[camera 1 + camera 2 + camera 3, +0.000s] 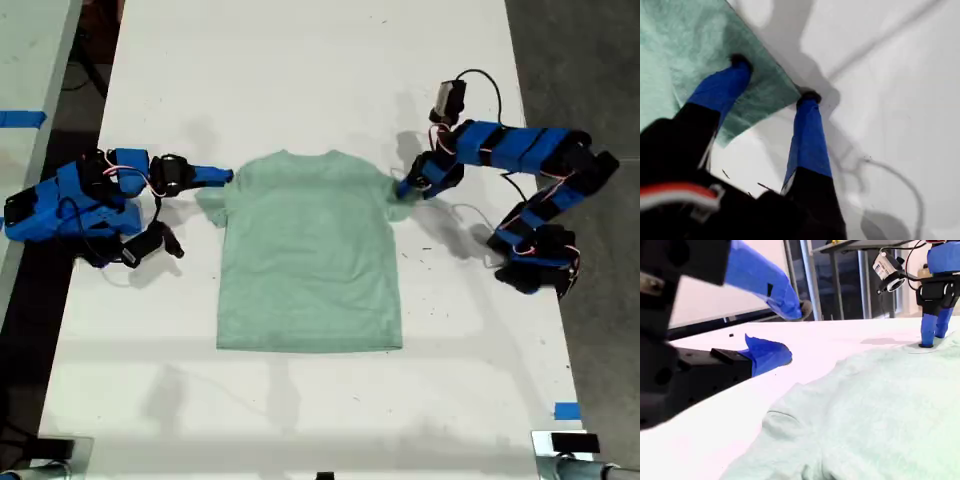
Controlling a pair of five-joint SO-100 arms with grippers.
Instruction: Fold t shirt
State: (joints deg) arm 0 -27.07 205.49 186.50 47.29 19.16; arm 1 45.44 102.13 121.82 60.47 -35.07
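worktop: white, carries all.
t shirt: flat mid-worktop; soft, light, limp; long axis neck-to-hem, neck away from the exterior camera; best pinched at sleeve edges.
my first end effector: spread, tips straddling a sleeve edge.
my second end effector: spread, empty, near the other sleeve.

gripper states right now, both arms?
My first gripper: open, fingertips down straddling the t shirt sleeve edge, not closed on it.
My second gripper: open, empty, beside the other sleeve.
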